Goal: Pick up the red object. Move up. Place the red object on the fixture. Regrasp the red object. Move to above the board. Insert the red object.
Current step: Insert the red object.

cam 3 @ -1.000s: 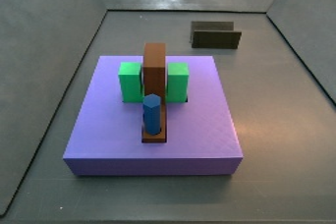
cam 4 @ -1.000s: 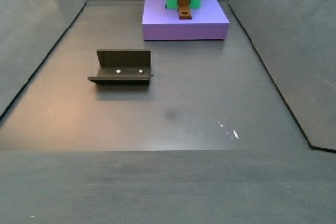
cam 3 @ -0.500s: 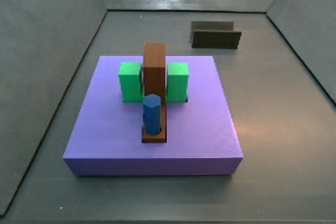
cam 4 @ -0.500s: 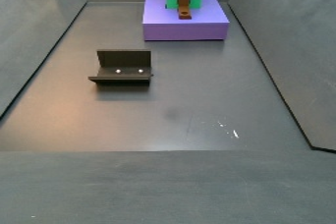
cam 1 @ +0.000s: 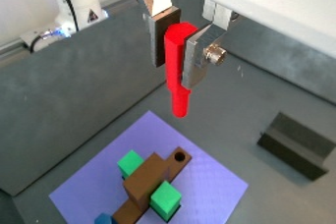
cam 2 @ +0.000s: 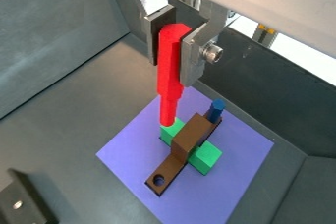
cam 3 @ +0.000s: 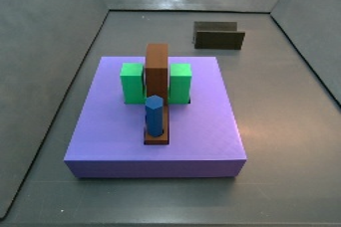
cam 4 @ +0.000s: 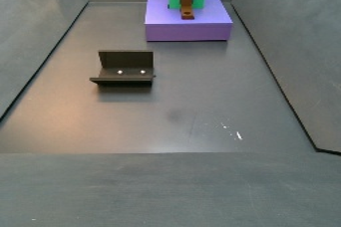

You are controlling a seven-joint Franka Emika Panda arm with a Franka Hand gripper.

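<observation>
High above board [cam 1: 197, 174], seen only in wrist views: gripper [cam 1: 180, 43] with silver fingers [cam 2: 199, 49] clamped on red object [cam 1: 179, 66], peg hanging vertical, lower end free over purple slab. Brown bar [cam 2: 184, 149], green blocks [cam 2: 197, 155], blue peg [cam 2: 215, 110] on board. Fixture [cam 4: 124, 69] on floor, well apart from board [cam 4: 188, 20]

Red peg [cam 1: 179, 71] – long stepped cylinder, upright, clamped in gripper [cam 1: 180, 46], high above purple square board [cam 2: 144, 147]; dark fixture [cam 4: 124, 68] apart.
</observation>
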